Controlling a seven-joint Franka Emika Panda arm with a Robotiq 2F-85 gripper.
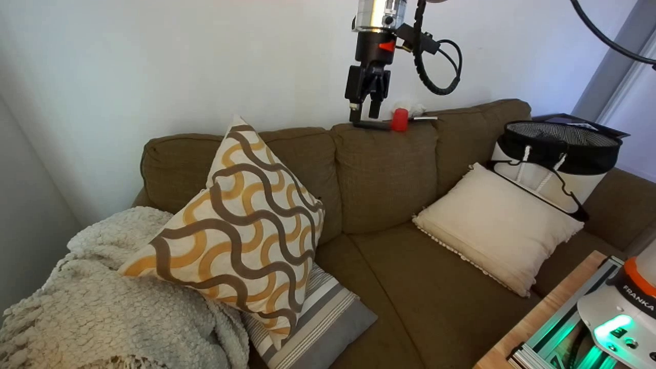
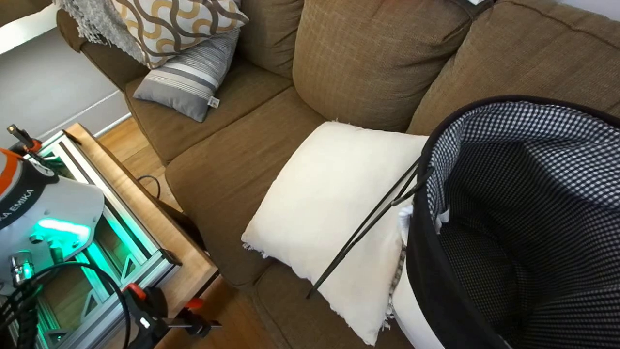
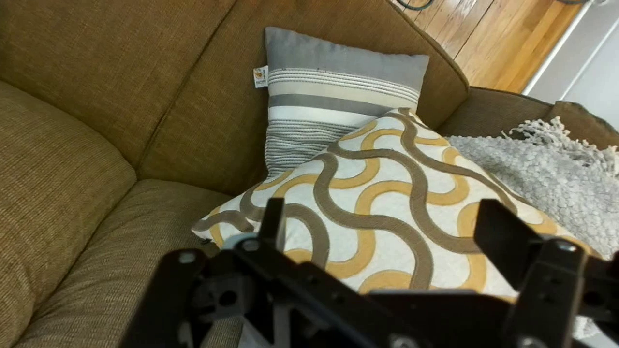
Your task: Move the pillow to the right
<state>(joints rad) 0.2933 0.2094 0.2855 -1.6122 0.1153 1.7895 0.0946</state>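
Note:
The pillow (image 1: 246,225) with the brown, mustard and cream wavy lattice stands tilted at the sofa's end. It leans on the blanket and partly covers the grey striped pillow. It shows in an exterior view at the top left, cut by the frame edge (image 2: 179,24). In the wrist view the pillow (image 3: 358,193) lies beyond and between the fingers. My gripper (image 1: 365,111) hangs apart from the pillow, higher than it and to its right in an exterior view. In the wrist view the gripper (image 3: 382,232) is open, with nothing between its fingers.
A fluffy blanket (image 1: 92,292) and a grey striped pillow (image 1: 333,318) adjoin the pillow. An off-white pillow (image 1: 492,225) lies farther along the sofa, beside a basket (image 1: 558,148) and a black hanger (image 1: 538,192). A red object (image 1: 400,120) is at the backrest top.

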